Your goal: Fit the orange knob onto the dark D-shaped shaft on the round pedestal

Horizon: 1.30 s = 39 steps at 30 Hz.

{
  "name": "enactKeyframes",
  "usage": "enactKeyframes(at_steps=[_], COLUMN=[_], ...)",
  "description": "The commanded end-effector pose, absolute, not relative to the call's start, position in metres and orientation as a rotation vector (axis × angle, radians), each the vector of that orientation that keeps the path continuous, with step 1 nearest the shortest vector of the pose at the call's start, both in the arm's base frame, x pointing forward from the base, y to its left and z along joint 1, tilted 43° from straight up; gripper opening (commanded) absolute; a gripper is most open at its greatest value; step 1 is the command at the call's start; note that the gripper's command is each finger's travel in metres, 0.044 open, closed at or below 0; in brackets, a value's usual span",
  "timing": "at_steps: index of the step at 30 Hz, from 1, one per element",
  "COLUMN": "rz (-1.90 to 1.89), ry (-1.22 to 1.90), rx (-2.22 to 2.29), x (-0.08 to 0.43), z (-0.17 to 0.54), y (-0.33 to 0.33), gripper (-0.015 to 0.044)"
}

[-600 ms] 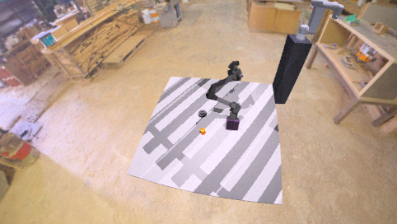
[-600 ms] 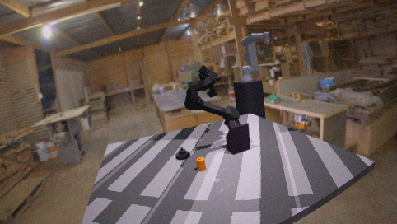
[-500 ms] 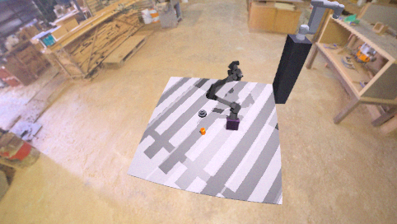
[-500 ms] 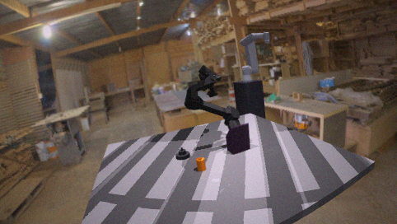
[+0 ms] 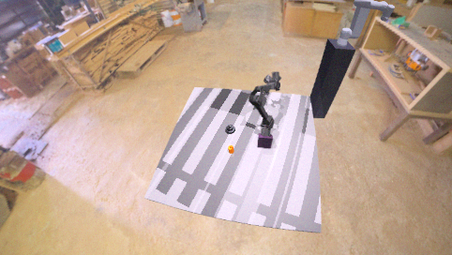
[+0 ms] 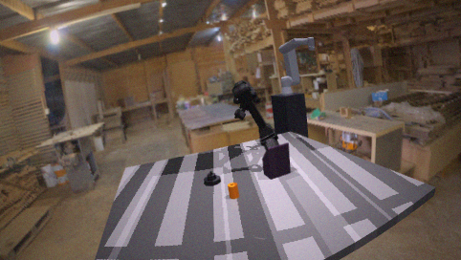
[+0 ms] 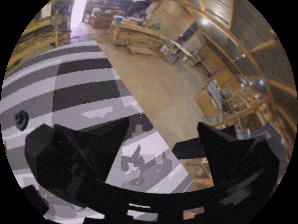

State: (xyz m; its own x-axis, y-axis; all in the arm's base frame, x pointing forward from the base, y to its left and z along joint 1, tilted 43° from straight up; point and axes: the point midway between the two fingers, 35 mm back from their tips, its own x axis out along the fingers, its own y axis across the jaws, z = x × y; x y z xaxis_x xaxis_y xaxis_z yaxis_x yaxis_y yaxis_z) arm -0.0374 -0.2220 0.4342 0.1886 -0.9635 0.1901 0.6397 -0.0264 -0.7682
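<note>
The orange knob (image 5: pixel 231 149) (image 6: pixel 232 190) stands upright on the striped table top, apart from the pedestal and nearer the front in the exterior view. The round dark pedestal (image 5: pixel 230 129) (image 6: pixel 211 179) (image 7: pixel 21 120) has its short shaft sticking up, with nothing on it; it shows at the left edge of the wrist view. The shaft's flat side cannot be made out. My gripper (image 7: pixel 164 123) is open and empty, its fingers wide apart. It is raised high above the table on the folded-up arm, well away from both knob and pedestal.
The arm's dark purple base block (image 5: pixel 264 142) (image 6: pixel 276 162) stands on the striped table top (image 5: pixel 300 206) (image 6: pixel 182 229), right of the knob and pedestal. Beyond the table stands a tall dark column (image 5: pixel 329 77) (image 6: pixel 290 115) bearing a grey arm.
</note>
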Motion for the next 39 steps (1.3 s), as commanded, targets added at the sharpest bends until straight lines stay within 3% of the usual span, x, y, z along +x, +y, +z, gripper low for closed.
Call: enactKeyframes(at_steps=[1,11,18,29,39], rz=[-1.294,-1.037,-0.847,-0.671,-0.677], ry=[0.344,0.272,0.418,0.856,1.306], rx=[-0.637,-0.023,0.320,0.614,0.471], x=[-0.026,0.066,0.164,0.292,0.335], z=[0.417,0.336,0.264,0.149,0.054], y=[-0.256,-0.327,-0.326,-0.232,-0.100], gripper=[0.0440,0.0440,0.0440,0.0440,0.0440])
